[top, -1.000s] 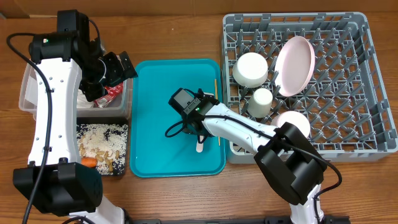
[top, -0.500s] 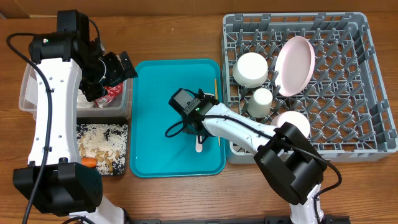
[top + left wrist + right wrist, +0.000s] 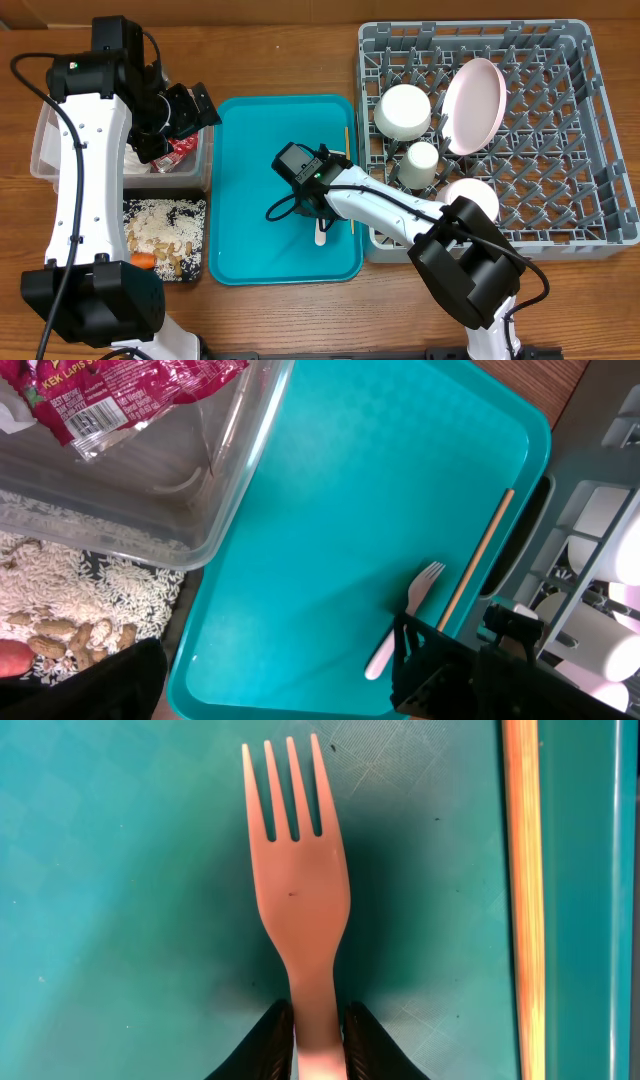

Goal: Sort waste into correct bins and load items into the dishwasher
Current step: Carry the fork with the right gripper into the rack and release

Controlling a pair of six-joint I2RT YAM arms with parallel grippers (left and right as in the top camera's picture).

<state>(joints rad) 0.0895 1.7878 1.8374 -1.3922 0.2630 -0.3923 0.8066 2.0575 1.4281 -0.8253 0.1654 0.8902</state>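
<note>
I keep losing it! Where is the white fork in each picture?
Overhead: white fork sits lower middle, on the teal tray.
Left wrist: fork is low, right of centre.
Right wrist: fork is in the centre, tines up.
Shared landmark: wooden chopstick beside it.

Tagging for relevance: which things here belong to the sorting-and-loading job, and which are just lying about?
Job: fork, chopstick, pink plate, white bowls, cup, grey rack, clear tub, black tray, red wrapper, carrot, rice.
Lying about: teal tray, wooden table.

fork (image 3: 300,910): smooth, matt white plastic
tray (image 3: 120,870): teal plastic, finely textured, scuffed
chopstick (image 3: 524,900): bare pale wood
</note>
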